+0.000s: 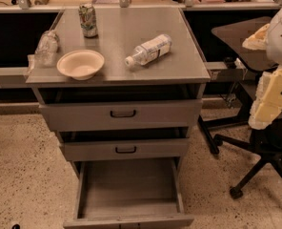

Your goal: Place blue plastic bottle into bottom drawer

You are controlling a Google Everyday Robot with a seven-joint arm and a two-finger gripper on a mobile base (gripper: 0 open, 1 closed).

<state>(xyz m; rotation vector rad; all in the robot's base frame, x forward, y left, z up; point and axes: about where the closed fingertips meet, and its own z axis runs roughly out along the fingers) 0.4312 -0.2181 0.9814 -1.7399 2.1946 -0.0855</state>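
**A:** Step in hand?

**B:** Reach and grasp, as I judge it. The claw hangs off the tabletop's right edge, well apart from everything on it, and it is fully open. The blue plastic bottle is ungrasped. It lies on its side right of the tabletop's middle, with its cap angled toward the front edge.

**A:** Done well, how?

**B:** Come down across the bottle's label, not along its length, because a round body on its side will likely roll if nudged. Close at mid-body, lift clear of the front edge, then lower it into the bottom drawer, which stands pulled out with its floor bare.

**A:** Count, near to far.

**B:**
- Bottom drawer: one, open.
- Upper drawers with black handles: two.
- Bowl: one, by the front-left corner.
- Blue plastic bottle: one.
- Plastic bag: one, crumpled at the left edge.
- Drink can: one, upright toward the far edge.
- Office chair: one, on the floor beyond the right edge.
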